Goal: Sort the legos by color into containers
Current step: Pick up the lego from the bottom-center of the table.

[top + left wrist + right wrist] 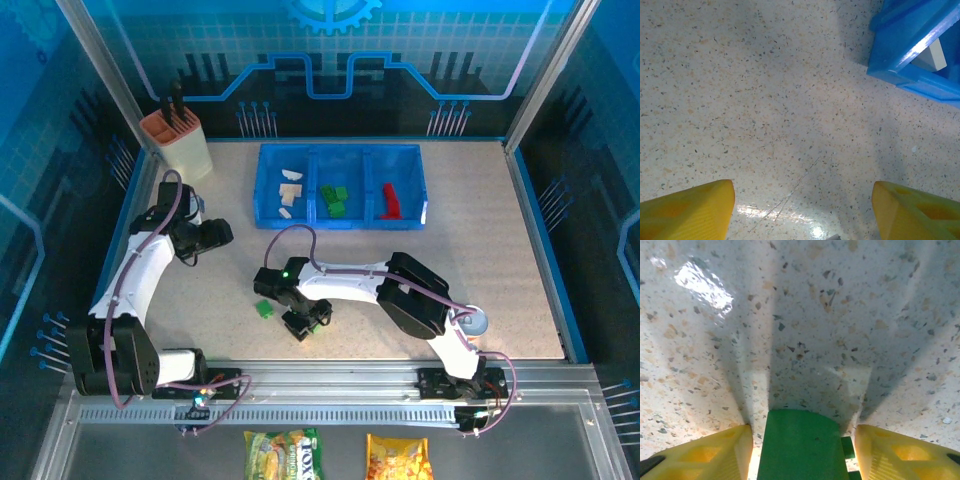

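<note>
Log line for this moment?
left gripper open, over bare table near containers | right gripper open, astride green lego | second green lego loose on table

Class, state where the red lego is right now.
In the top view, the red lego lies in the right-end compartment of the blue tray, beside the middle one holding green legos.

Saw a beige knife block (180, 140) at back left of the speckled table (500, 270), a round tin (472, 321) toward the right, two snack packets (285, 455) in front
</note>
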Controlling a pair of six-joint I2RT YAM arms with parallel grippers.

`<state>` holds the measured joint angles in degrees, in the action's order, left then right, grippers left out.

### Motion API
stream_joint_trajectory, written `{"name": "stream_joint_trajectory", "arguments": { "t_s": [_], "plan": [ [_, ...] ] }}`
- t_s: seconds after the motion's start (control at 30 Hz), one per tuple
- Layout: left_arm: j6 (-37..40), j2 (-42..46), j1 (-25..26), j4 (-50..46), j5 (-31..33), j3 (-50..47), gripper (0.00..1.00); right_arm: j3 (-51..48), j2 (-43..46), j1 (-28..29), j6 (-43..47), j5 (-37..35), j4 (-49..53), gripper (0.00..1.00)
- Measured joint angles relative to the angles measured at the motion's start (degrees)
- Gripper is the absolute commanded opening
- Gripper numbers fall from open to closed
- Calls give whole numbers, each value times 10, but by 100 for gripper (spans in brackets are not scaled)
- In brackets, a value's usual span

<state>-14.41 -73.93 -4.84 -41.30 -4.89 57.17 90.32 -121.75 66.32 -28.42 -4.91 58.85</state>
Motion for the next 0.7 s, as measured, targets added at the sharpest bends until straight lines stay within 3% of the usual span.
{"name": "stream_joint_trajectory", "arguments": {
  "t_s": [0.7],
  "plan": [
    [0, 0, 0, 0, 0, 0, 74, 0, 0, 0, 1, 5, 0, 42]
  ]
}}
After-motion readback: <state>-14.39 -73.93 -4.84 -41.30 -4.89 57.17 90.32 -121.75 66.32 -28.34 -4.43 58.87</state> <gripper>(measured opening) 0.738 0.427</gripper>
